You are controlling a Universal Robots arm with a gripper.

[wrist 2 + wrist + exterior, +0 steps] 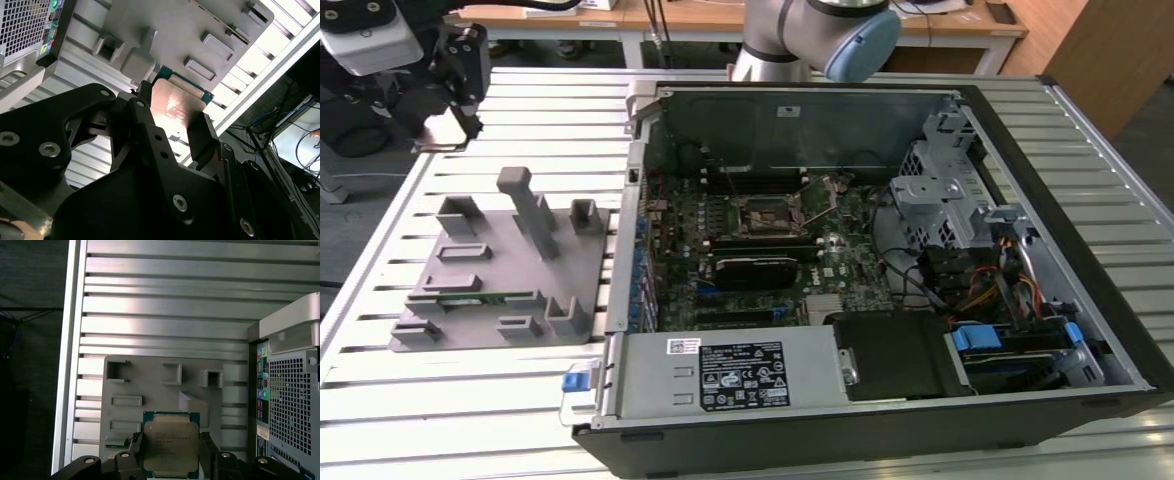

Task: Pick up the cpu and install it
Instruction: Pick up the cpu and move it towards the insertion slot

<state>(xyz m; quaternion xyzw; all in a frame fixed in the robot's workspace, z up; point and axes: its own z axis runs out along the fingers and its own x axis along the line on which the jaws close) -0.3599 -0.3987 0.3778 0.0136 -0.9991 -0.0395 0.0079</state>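
- Gripper clamped on cpu edges.
- Cpu held over grey tray, beside pc case, well apart from socket.
- Step, I'd say: pick done, install not yet; needs chip square w/ socket.

The cpu is a flat square chip with a silver-grey metal top and a thin green edge around it. In both wrist views it is clamped at two opposite edges between the black fingers. It hangs above the grey holder plate on the bench, its metal face catching bright light.
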